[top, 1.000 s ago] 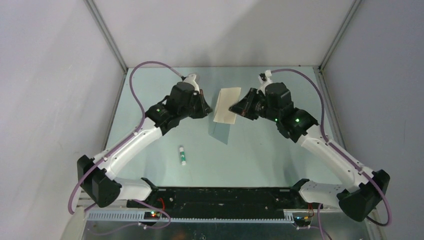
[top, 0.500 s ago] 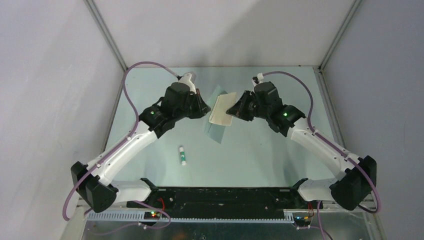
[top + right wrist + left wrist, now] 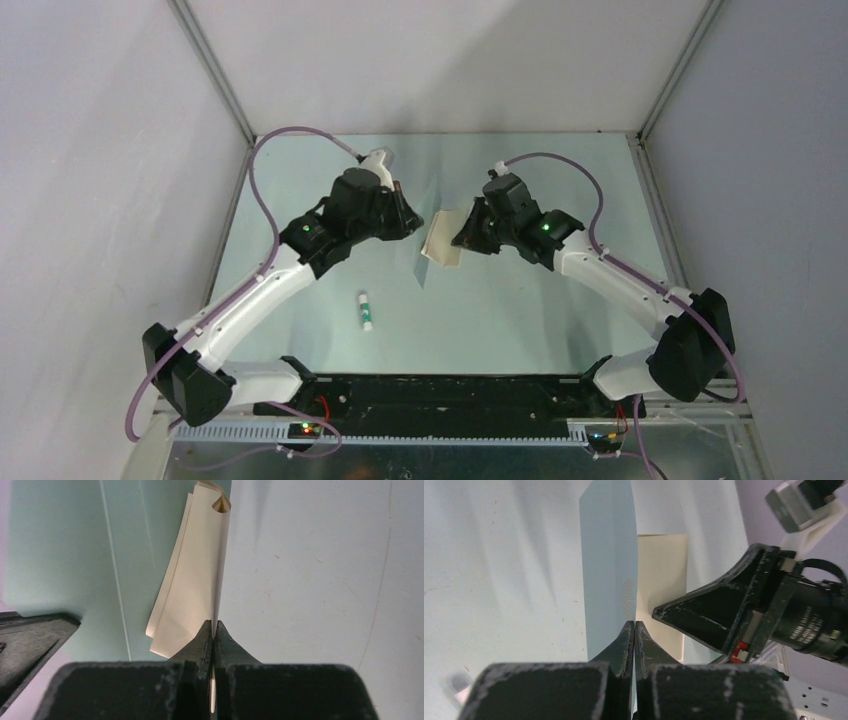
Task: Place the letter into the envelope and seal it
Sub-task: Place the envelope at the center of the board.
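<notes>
My left gripper (image 3: 412,222) is shut on the teal-grey envelope (image 3: 424,240) and holds it on edge above the table; in the left wrist view the envelope (image 3: 608,565) stands up from the closed jaws (image 3: 634,625). My right gripper (image 3: 460,238) is shut on the tan folded letter (image 3: 443,237) and holds it right beside the envelope. In the right wrist view the letter (image 3: 192,595) hangs folded in several layers from the closed jaws (image 3: 213,625). The letter also shows behind the envelope in the left wrist view (image 3: 661,575).
A small white stick with a green label (image 3: 366,311) lies on the pale green table (image 3: 520,310) in front of the left arm. Metal frame posts stand at the table's back corners. The black base rail runs along the near edge.
The right arm has moved nearer and lower toward the table's middle. The envelope is still held up off the table. The letter has moved lower, still beside the envelope.
</notes>
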